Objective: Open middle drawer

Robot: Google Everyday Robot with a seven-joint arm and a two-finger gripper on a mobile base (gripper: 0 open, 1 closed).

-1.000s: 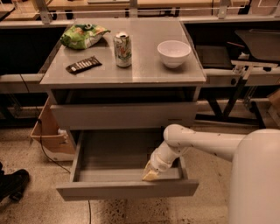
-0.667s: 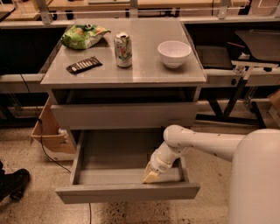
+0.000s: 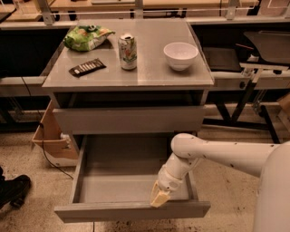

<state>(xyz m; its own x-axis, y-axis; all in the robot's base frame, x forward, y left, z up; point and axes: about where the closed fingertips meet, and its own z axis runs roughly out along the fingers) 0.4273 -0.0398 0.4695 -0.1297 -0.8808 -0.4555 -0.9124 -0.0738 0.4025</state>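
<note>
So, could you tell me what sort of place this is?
Probably a robotics lab: workbenches border a grey cabinet staged with a soda can and bowl, and the pincer sits by the front of the open drawer.

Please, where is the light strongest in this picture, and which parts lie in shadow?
In the camera view, the tabletop is brightest, with a soft sheen beside the white bowl; the recess under it is in deep shadow; the open middle drawer is dim inside, darker towards the back; the claw, at its front edge right of centre, is well lit.
</note>
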